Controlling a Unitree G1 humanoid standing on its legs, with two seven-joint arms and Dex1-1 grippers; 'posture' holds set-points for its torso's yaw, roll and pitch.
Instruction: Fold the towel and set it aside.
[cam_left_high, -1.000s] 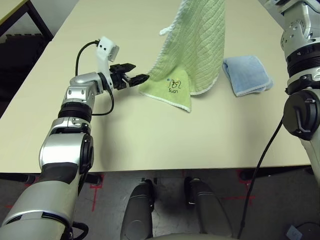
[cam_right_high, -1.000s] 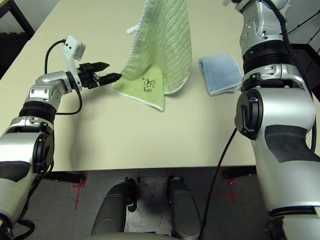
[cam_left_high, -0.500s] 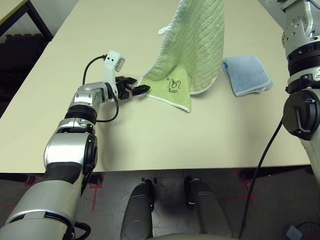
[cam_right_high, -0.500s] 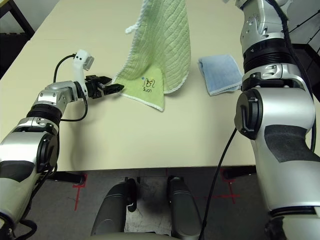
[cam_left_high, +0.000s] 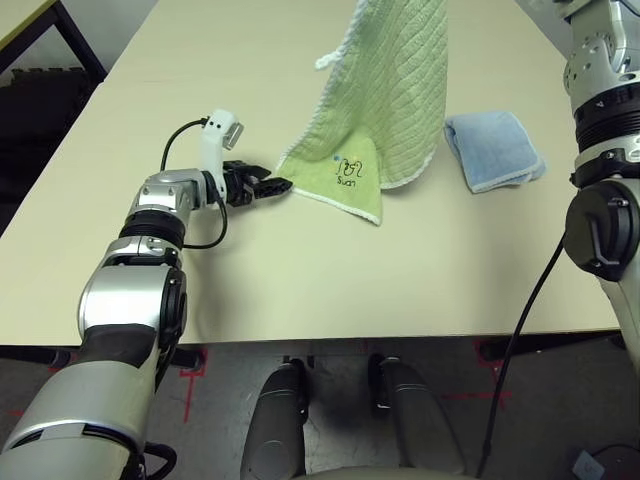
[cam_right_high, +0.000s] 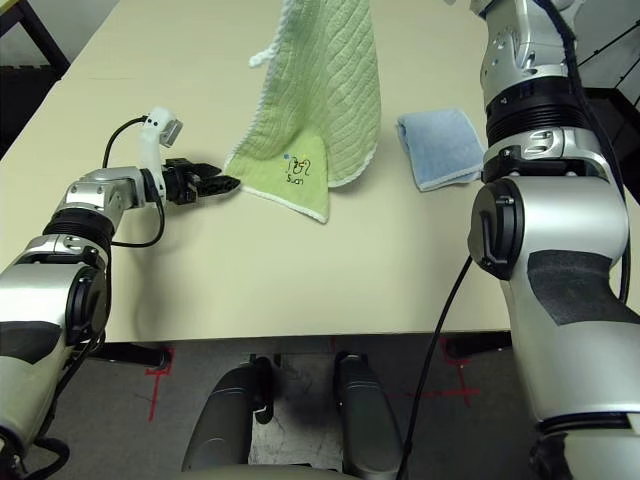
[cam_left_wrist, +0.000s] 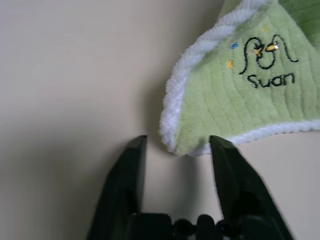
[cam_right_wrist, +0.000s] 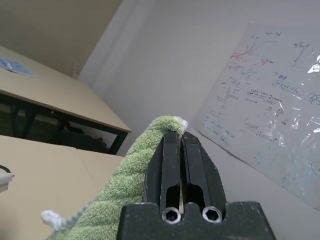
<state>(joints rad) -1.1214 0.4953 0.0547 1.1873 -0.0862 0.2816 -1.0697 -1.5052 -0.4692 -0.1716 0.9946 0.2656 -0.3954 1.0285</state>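
Note:
The light green towel (cam_left_high: 390, 90) hangs from above the table, held up by my right gripper (cam_right_wrist: 179, 137), which is shut on its top corner. Its lower corner, with white edging and the dark embroidered motif (cam_left_high: 348, 170), rests on the table. My left gripper (cam_left_high: 280, 185) lies low on the table at that corner's left tip. In the left wrist view the gripper (cam_left_wrist: 176, 142) is open, and the towel's corner (cam_left_wrist: 235, 95) sits just at the mouth of the two fingers, its tip between them.
A folded light blue cloth (cam_left_high: 492, 148) lies on the table to the right of the hanging towel. The beige table (cam_left_high: 300, 280) stretches bare in front of the towel. A dark table frame (cam_left_high: 60, 40) stands beyond the left edge.
My left gripper came down from above the table to its surface and now sits a little back, at the towel's lower left corner. The towel and right arm held still.

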